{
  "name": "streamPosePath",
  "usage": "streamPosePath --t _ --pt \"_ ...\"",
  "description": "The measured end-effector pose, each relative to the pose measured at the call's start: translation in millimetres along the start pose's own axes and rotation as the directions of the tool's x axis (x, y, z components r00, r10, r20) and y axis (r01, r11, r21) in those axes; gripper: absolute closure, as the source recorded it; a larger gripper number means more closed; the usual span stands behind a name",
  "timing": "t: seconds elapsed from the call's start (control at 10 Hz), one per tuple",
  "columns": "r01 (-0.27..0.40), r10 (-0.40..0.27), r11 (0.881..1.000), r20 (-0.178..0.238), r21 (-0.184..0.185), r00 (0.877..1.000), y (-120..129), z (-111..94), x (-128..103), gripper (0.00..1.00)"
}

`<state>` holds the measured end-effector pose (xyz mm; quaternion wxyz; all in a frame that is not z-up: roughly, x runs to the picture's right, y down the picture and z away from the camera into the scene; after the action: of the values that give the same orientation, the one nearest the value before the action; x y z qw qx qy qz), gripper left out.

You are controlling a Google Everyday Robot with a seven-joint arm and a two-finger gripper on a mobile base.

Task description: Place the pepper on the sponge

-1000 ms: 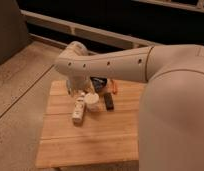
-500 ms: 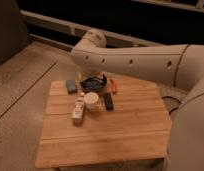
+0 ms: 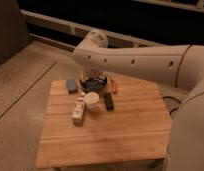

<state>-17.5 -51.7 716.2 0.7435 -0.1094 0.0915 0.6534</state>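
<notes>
The pepper [image 3: 115, 86], a small orange-red piece, lies on the wooden table [image 3: 120, 130] just right of the dark round pan [image 3: 93, 83]. The sponge [image 3: 71, 85], a blue-grey pad, lies left of the pan near the table's back left corner. My white arm [image 3: 135, 60] reaches in from the right across the back of the table. Its gripper [image 3: 92, 78] hangs at the arm's end over the pan, between sponge and pepper, pale against the pan. Nothing shows held in it.
In front of the pan stand a white cup [image 3: 92, 102], a small black oblong block [image 3: 109, 101] to its right and a white bottle [image 3: 78, 110] lying to its left. A dark wall and ledge run behind the table; bare floor lies to the left.
The arm has lifted off the table's right side and swung to the back, uncovering the sponge and the tabletop. The things on the table have not moved.
</notes>
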Motion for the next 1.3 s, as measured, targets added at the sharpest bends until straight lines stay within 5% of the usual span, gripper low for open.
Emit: streamPosePath --t 0.2,0.7,0.9,1.3 --pt "-0.028 0.028 1.000 -0.007 0.013 1.000 -24.8 9.6 0.6 0.35" --pt "-0.066 0.074 0.994 0.097 -0.085 0.992 -107.5 4.6 -24.0 0.35" --pt "-0.079 0.088 0.994 0.115 -0.082 0.990 -142.4 4.3 -26.5 0.35" --pt "-0.085 0.092 0.994 0.104 -0.073 0.990 -143.8 6.6 -23.8 0.35"
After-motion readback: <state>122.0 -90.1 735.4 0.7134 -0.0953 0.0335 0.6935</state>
